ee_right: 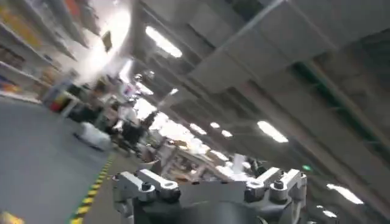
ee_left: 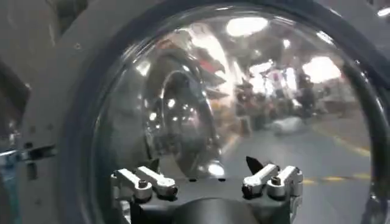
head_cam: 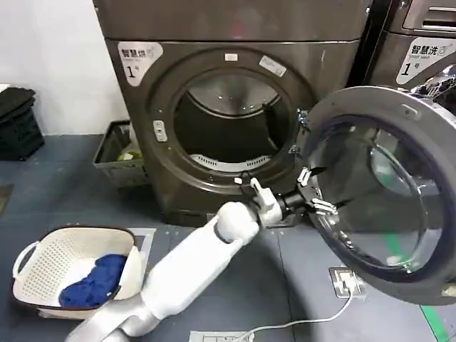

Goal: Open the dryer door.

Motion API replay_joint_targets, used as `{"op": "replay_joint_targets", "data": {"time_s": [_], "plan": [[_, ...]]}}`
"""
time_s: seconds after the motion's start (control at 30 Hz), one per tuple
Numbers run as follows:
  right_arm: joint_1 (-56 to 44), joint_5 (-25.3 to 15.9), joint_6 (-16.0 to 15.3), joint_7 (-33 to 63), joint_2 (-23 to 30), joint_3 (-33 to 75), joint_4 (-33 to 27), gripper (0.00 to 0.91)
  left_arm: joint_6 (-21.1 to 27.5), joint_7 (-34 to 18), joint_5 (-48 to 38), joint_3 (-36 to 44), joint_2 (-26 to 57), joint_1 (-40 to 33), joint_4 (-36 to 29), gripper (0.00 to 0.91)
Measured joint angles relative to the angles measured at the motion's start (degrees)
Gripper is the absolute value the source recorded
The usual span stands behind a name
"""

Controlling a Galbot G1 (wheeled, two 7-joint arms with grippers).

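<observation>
1. Since the door [head_cam: 385, 192] is swung well out to the right of the drum opening [head_cam: 228, 121], hinged at the opening's right edge, its grey-brown inner face and glass bowl are turned toward the robot, and the task is judged to be nearly or fully done.
2. The left gripper [head_cam: 311, 191] is seen at the door's inner rim, on the side near the hinge, with its fingers spread and nothing held between them; whether a fingertip touches the rim cannot be told.
3. This placement is judged to suit pushing the door wider from the inside rather than pulling on it.
4. The left arm is stretched forward and up from the lower left, nearly straight, with the wrist turned so the fingers face the glass; in the left wrist view the gripper [ee_left: 207, 176] is shown released before the bowl of the door [ee_left: 244, 91].
5. The right gripper [ee_right: 210, 182] is pointed up toward the ceiling lights [ee_right: 164, 42], its fingers apart and empty, and is judged idle.
6. A basket [head_cam: 43, 256] with blue cloth is left on the floor, well apart from the door.
</observation>
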Motion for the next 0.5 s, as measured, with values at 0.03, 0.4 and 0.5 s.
{"op": "replay_joint_targets", "data": {"time_s": [0.03, 0.4, 0.5], "plan": [[0.07, -0.4, 0.0, 0.1, 0.0, 0.28, -0.29, 0.907, 0.0, -0.43, 0.01, 0.04, -0.52, -0.12, 0.4, 0.907], [0.23, 0.0, -0.69, -0.32, -0.01, 2.98, -0.98, 0.907, -0.23, -1.64, -0.06, 0.79, -3.41, -2.05, 3.43, 0.907], [0.34, 0.04, -0.7, -0.46, -0.01, 2.97, -0.79, 0.907, -0.2, -1.56, -0.1, 0.87, -3.45, -2.14, 3.43, 0.907]]}}
